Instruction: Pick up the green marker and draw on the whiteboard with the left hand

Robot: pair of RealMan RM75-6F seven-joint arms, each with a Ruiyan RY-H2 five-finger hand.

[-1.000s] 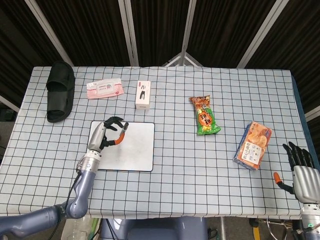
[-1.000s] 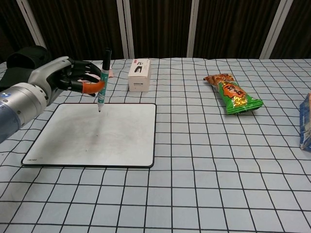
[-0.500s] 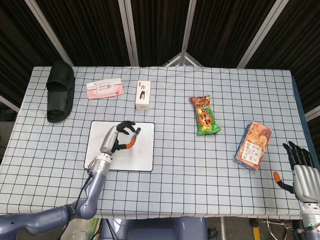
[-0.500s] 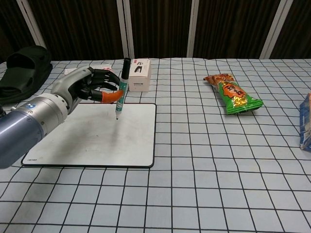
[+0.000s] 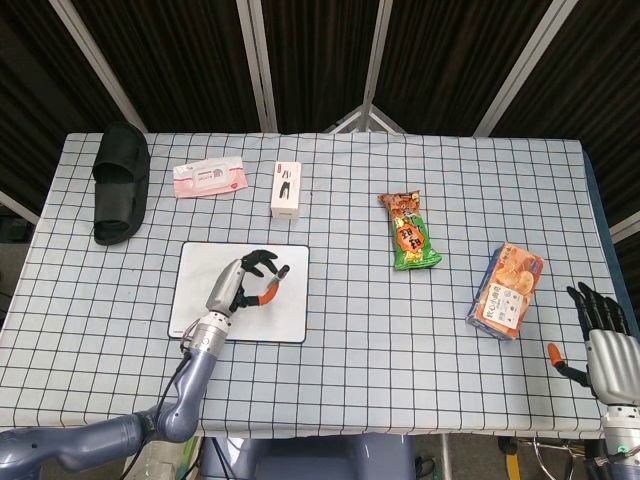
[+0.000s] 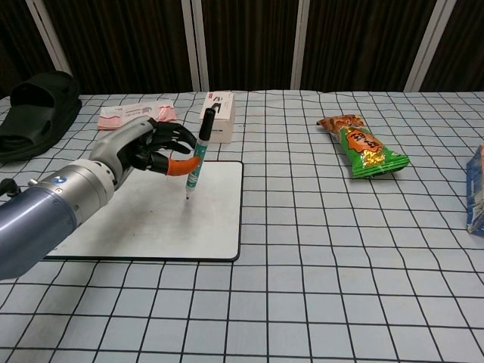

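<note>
Green marker (image 6: 197,155) stood nearly upright, tilted slightly, its tip down on or just above the whiteboard (image 6: 128,219) near the board's right side; contact could not be told. The left hand (image 6: 144,146) gripped it, fingers (image 6: 179,138) curled around the barrel. The right hand (image 5: 600,335) rested off the counter's (image 5: 350,330) right corner, fingers spread and holding nothing. A white box (image 6: 218,115) stood just beyond the board.
</note>
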